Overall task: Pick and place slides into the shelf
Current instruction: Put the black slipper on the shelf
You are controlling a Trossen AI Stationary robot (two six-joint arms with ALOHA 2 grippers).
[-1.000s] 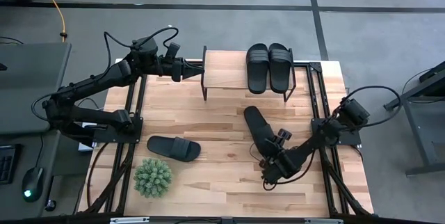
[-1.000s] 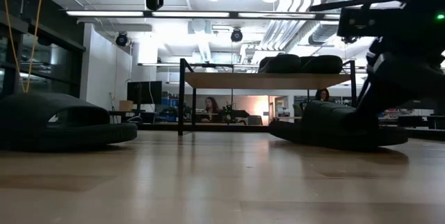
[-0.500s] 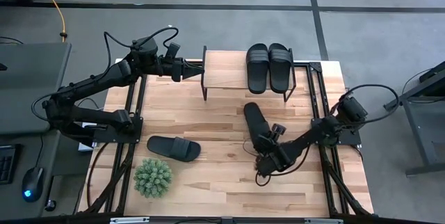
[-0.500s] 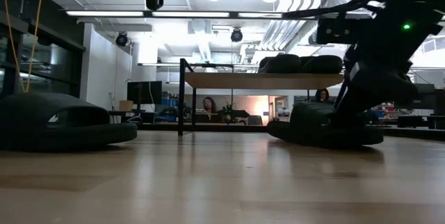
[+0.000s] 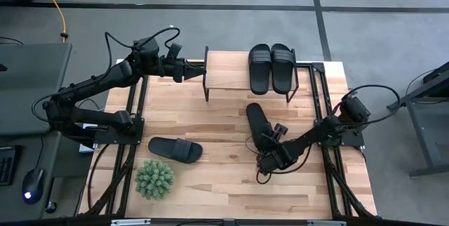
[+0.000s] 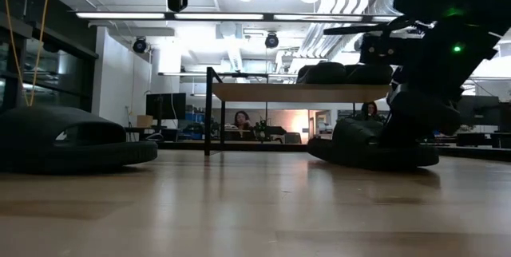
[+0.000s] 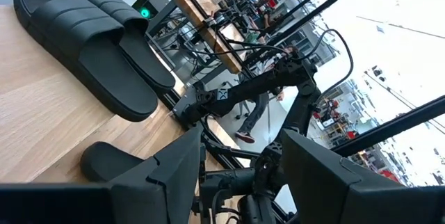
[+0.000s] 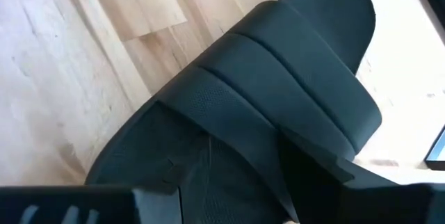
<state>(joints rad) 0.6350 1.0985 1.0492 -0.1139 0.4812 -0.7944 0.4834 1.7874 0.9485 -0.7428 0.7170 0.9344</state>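
Two black slides (image 5: pixel 271 67) lie side by side on the right part of the shelf (image 5: pixel 228 71), a light wood plank on thin black legs at the table's far side. A third slide (image 5: pixel 175 149) lies sole-down on the table's near left. The fourth slide (image 5: pixel 257 122) lies right of centre, slanting toward the near edge. My right gripper (image 5: pixel 270 154) is low over its near end, open, a finger on either side (image 8: pixel 90 206). My left gripper (image 5: pixel 196 70) hovers open at the shelf's left end. My right gripper comes at the fourth slide from the table's right side, slanting down, at an angle to its length. Its open fingers (image 8: pixel 389 200) stand on either side of the slide's near end (image 8: pixel 229 182). I cannot tell whether they touch it. The slide lies flat on the table.
A small green plant (image 5: pixel 153 178) stands near the table's near left corner, beside the third slide. Black metal frame rails (image 5: pixel 133 149) run along the table's left and right sides. The shelf's left half is bare wood. People sit in the room beyond the table.
My right gripper has moved toward the table's far left, along the fourth slide, and now stands over its near end. The fourth slide has turned a little; the other slides and my left arm have kept still.
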